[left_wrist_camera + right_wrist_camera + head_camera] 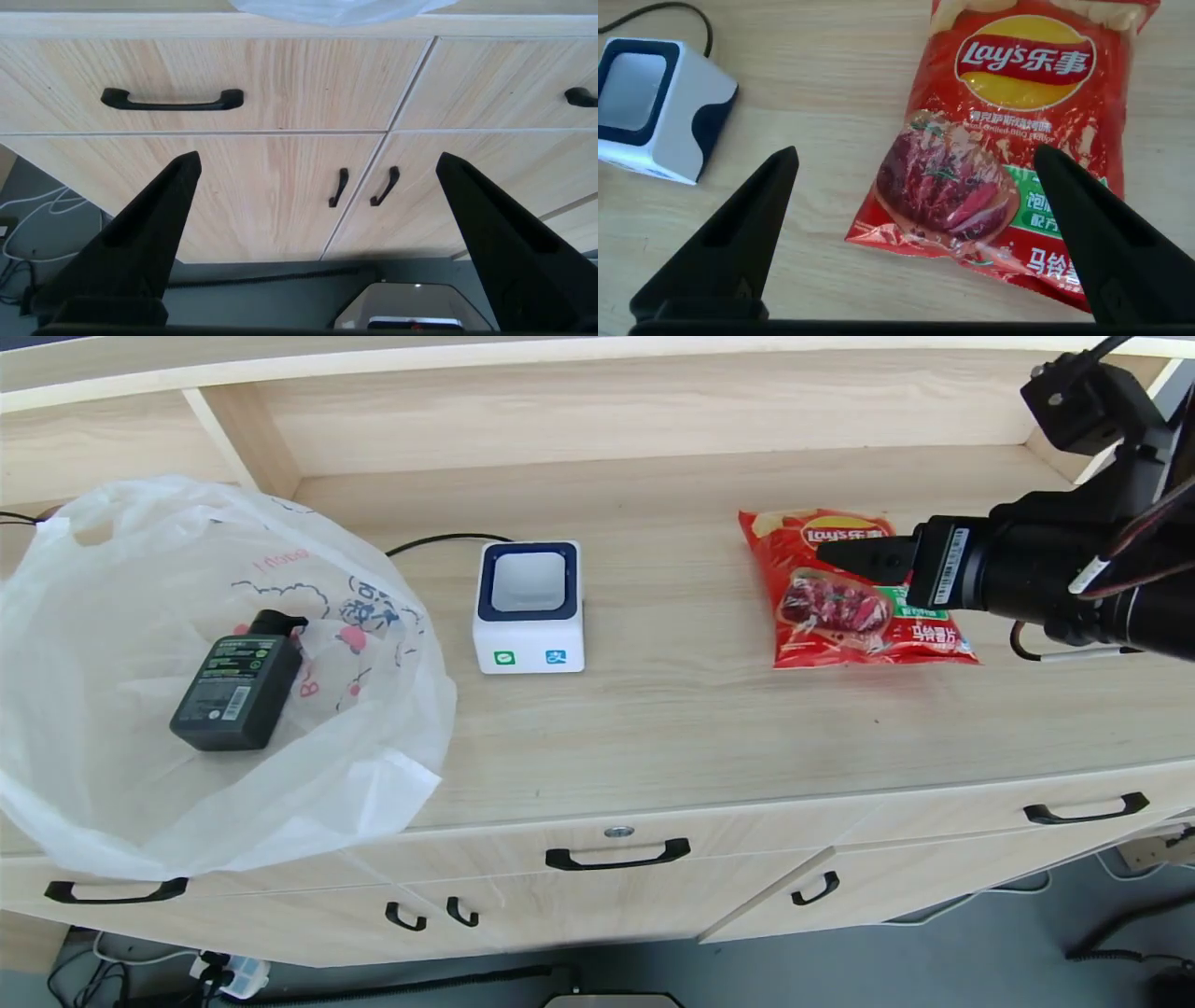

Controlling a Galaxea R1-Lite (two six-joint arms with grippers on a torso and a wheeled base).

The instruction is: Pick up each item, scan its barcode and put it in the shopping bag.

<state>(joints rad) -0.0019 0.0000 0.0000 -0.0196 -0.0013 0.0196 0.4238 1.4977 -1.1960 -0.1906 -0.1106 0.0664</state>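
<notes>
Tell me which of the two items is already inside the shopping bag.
The black bottle: it lies flat inside the white plastic shopping bag, left of the scanner. The red chip packet lies out on the counter, right of the scanner.

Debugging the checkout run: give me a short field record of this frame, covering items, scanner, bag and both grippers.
bag: white translucent plastic shopping bag, open, left end of the light wooden counter
in bag: black flat capped container, lying down
scanner: white cube scanner with a navy-framed window, mid-counter, right of the bag
outside bag: red foil crisp packet, flat on the counter, right of the scanner
right gripper: over the packet, fingers open
left gripper: low, facing the cabinet drawer fronts, fingers open, holding nothing
</notes>
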